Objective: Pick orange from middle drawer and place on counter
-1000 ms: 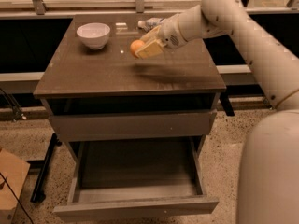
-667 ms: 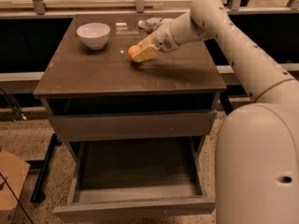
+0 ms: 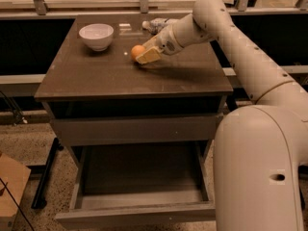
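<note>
The orange (image 3: 137, 51) is small and round and sits low at the counter (image 3: 96, 76), near its back middle. My gripper (image 3: 144, 55) reaches in from the right and is opening around the orange, with one pale finger (image 3: 149, 56) in front of it. I cannot tell whether the orange touches the counter top. The middle drawer (image 3: 139, 174) stands pulled open below, its dark floor bare.
A white bowl (image 3: 96, 35) stands at the counter's back left. A plastic bottle (image 3: 157, 24) lies at the back behind my arm. My pale body (image 3: 262, 172) fills the right foreground. A cardboard box (image 3: 9, 189) sits on the floor at the left.
My gripper has moved down and slightly left with the orange, from a little above the counter to just at its surface.
</note>
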Action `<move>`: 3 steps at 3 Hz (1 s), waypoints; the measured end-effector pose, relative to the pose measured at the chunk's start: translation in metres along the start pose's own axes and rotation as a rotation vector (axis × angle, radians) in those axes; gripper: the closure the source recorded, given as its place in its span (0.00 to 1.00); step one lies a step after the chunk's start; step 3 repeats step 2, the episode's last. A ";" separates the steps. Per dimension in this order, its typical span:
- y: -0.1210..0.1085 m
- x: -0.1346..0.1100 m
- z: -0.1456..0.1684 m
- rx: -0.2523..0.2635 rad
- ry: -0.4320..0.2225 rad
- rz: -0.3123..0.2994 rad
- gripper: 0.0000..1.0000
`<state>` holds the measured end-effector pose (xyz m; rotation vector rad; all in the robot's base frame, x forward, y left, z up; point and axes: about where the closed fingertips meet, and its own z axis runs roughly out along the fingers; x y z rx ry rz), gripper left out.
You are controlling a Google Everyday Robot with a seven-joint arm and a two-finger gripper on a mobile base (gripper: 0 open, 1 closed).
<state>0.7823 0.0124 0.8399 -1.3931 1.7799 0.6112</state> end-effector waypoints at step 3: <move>0.002 0.000 0.006 -0.009 0.001 0.001 0.00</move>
